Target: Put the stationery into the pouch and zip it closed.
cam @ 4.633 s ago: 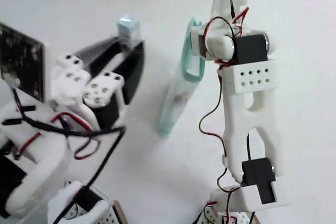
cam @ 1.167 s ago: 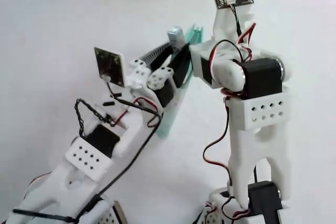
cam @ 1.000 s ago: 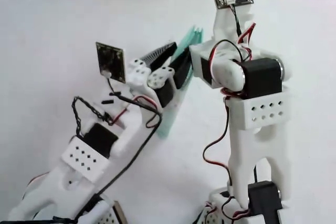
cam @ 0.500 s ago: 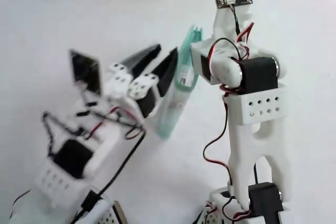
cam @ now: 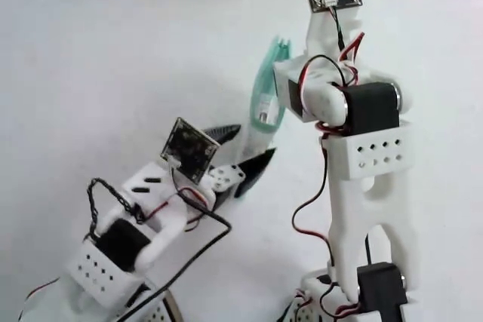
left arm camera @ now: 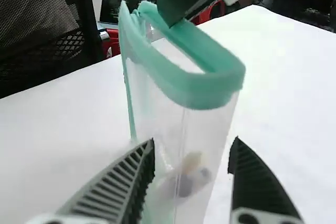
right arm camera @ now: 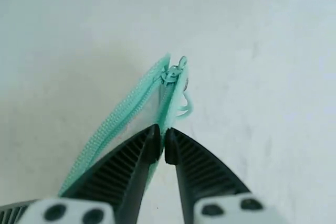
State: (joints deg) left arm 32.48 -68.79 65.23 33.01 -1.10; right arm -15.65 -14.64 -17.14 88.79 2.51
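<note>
Tabletop (cam: 113, 50) white beneath pouch (cam: 264, 111), mesh chair (left arm camera: 37, 3) beyond.

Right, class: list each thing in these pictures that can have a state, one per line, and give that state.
pouch: standing on end, mouth gaping open, one edge pinched.
zip: undone, slider at the end of the pouch by the right claw.
stationery: inside the pouch, down at its bottom.
left claw: open, holding nothing, just short of the pouch.
right claw: shut on the pouch's edge.
</note>
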